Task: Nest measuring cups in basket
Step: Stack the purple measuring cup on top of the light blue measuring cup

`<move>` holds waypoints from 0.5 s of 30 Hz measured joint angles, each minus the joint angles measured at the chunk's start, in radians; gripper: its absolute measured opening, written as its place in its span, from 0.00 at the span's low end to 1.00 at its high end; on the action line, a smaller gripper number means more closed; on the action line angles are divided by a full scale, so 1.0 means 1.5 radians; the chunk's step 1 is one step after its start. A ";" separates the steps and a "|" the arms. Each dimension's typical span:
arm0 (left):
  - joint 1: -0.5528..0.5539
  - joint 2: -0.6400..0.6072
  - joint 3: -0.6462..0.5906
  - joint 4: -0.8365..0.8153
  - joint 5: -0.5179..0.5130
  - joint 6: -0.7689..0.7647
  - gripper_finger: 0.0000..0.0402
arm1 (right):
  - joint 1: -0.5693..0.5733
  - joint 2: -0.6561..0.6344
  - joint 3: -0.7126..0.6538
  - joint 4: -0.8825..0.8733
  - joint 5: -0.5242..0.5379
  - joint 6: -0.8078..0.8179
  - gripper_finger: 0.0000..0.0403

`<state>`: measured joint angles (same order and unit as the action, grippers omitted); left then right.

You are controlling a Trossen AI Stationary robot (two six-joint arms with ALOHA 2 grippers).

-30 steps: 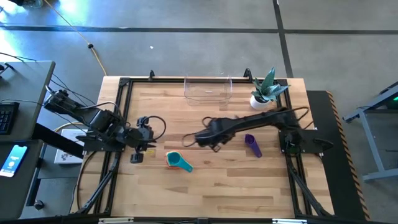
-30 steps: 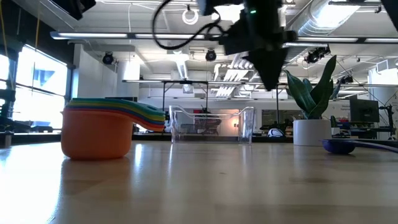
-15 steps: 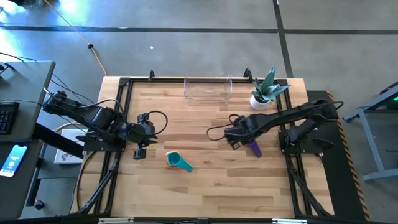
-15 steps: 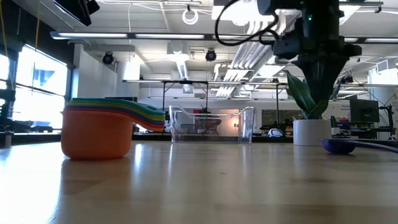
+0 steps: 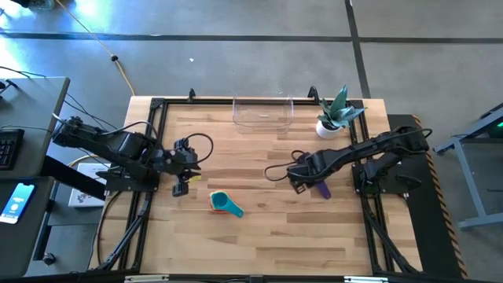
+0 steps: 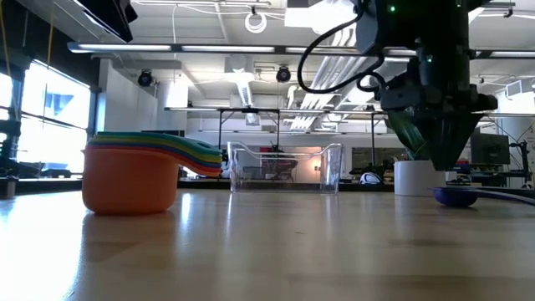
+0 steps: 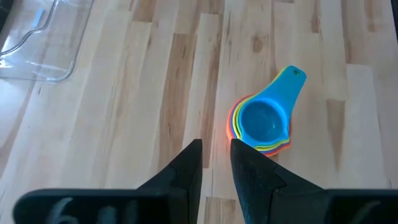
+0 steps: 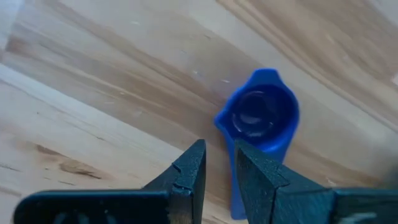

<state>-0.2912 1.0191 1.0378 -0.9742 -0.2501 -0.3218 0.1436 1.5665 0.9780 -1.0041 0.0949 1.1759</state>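
A stack of nested measuring cups, orange at the bottom and blue on top, stands upright on the table's near middle; its handles fan out to one side. A single blue-purple cup sits upright on the wood at the right. My right gripper points down just above and beside this cup, fingers a narrow gap apart with nothing between them. My left gripper hovers left of the stack, also narrowly open and empty. The clear basket stands at the far edge.
A white pot with a green plant stands at the far right, beside the basket. A black frame rail runs along the table's edges. Bare wood lies between the stack and the basket.
My right gripper has swung from the table's middle toward the right edge and come down, turning as it went, until it hangs over the blue-purple cup. My left gripper has drifted a little toward the far edge. No cup has moved.
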 joint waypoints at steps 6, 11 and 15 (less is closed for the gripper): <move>0.018 0.000 0.000 0.000 0.000 -0.002 0.18 | 0.001 0.000 -0.013 0.034 -0.017 -0.106 0.19; 0.025 0.000 0.000 0.001 0.000 -0.017 0.18 | 0.001 0.000 -0.013 -0.007 0.002 -0.157 0.19; 0.025 0.000 0.000 0.001 0.000 -0.018 0.18 | 0.001 0.000 -0.013 -0.010 0.009 -0.185 0.19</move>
<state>-0.2535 1.0191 1.0378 -0.9730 -0.2497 -0.3489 0.1444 1.5669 0.9581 -1.0195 0.1089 0.8983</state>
